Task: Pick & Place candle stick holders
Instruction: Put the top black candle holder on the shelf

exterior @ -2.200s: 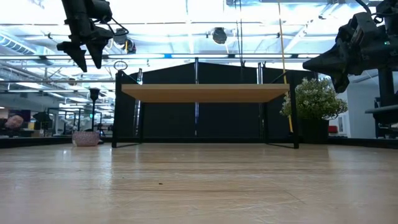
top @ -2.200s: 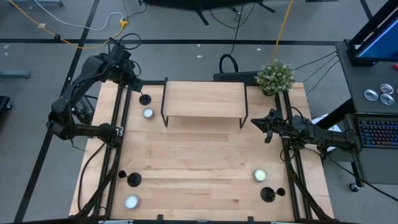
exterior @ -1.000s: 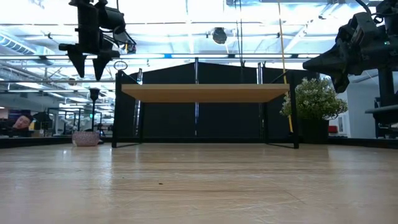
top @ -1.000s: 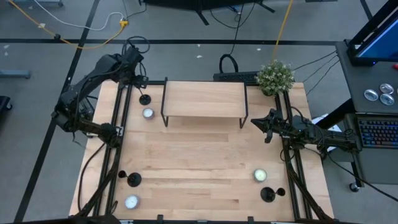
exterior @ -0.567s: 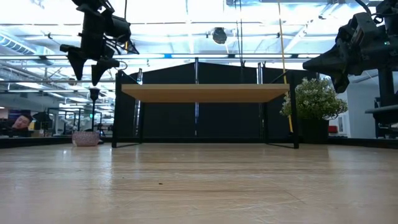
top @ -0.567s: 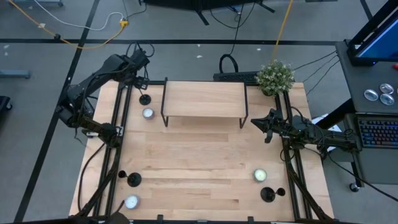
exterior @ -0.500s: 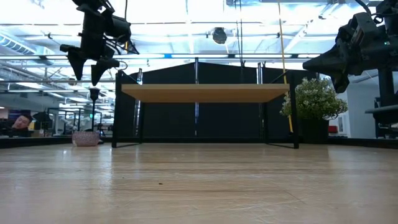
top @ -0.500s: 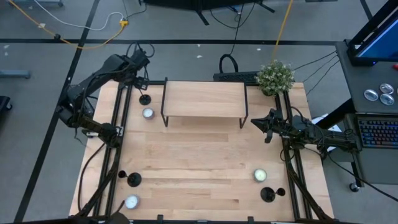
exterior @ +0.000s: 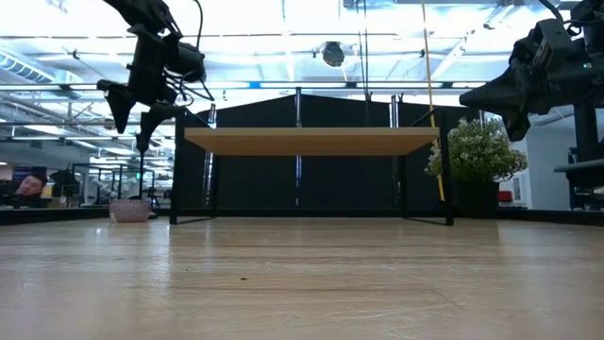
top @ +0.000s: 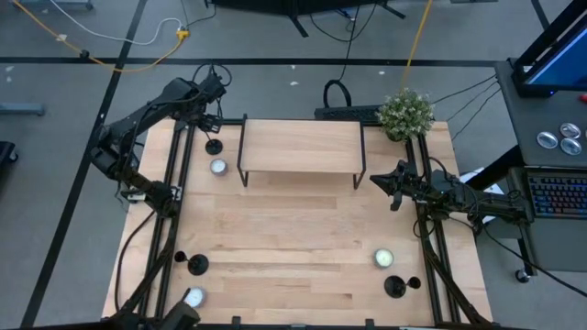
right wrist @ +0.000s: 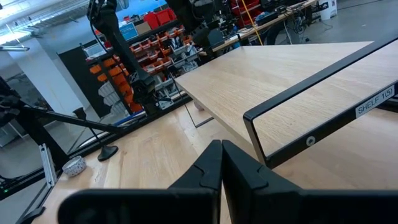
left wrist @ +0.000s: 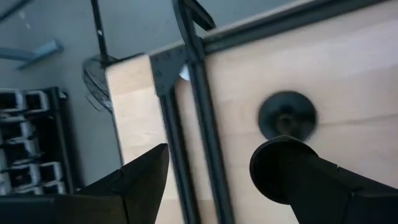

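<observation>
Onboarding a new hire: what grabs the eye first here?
The left gripper, open, hangs above a black candle stick holder at the table's far-left corner, beside the wooden shelf. The right gripper, shut, waits off the shelf's right end. Two more holders stand near the front corners.

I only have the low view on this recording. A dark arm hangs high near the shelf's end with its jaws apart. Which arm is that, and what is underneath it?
Observer: It is the left gripper. From above it is over the far left corner of the table, close to a black candle stick holder standing beside the shelf.
Operator: Is that holder gripped?
Observer: No. The left wrist view shows it standing free on the wood, with the open jaws above it.
Operator: And the other arm?
Observer: The right gripper waits by the shelf's right end, jaws shut, nothing in them.
Operator: Any other holders?
Observer: Two more near the front edge: front left holder and front right holder.
</observation>
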